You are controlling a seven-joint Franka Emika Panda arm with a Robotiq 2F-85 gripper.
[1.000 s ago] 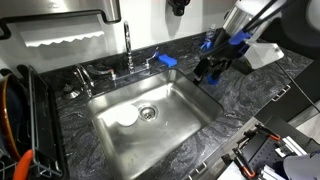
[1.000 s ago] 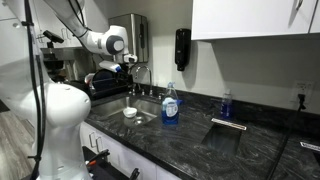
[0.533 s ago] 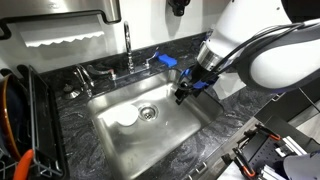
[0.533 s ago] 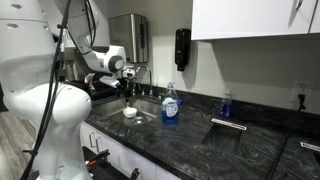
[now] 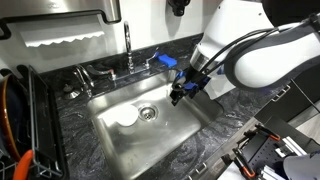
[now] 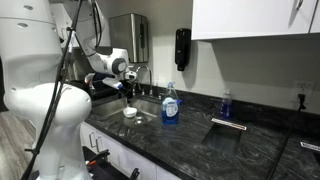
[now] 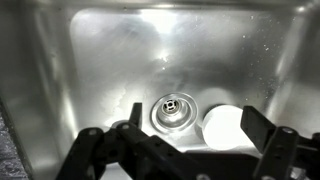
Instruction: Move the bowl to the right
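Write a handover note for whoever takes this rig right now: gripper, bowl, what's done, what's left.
Gripper: open and empty, hanging over the sink, well clear of the bowl.
Bowl: upright on the sink floor, right beside the drain strainer; both show in the wrist view.
Done: arm is over the basin; no grasp yet.
Left: descend to the bowl, grip its rim, carry it to the right, release.
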